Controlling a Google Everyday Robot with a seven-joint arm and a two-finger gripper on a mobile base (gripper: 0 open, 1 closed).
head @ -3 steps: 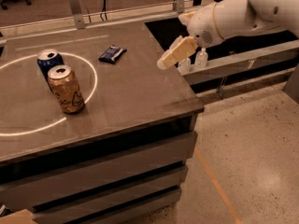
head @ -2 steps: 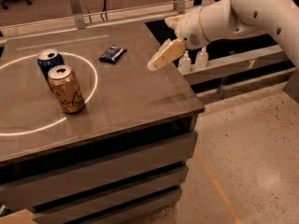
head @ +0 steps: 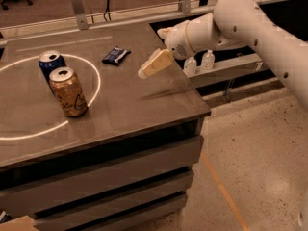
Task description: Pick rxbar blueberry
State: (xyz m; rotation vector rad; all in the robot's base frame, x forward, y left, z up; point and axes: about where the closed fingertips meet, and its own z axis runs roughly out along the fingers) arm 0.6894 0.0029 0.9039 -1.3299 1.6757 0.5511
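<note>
The rxbar blueberry [head: 116, 55] is a small flat dark blue wrapper lying on the brown table top [head: 144, 100], toward the back centre. My gripper [head: 147, 71] hangs in the air above the table, to the right of the bar and slightly nearer, pointing down-left toward it with a gap between them. It holds nothing that I can see. The white arm [head: 231, 23] reaches in from the upper right.
A blue soda can [head: 50, 61] and a gold-brown soda can [head: 69, 91] stand upright at the left inside a white ring on the table. Two small clear bottles [head: 199, 63] stand on a lower shelf to the right. The table's right edge drops to the floor.
The arm has swung left over the table, bringing the gripper closer to the blue bar. The bar and both cans have not moved.
</note>
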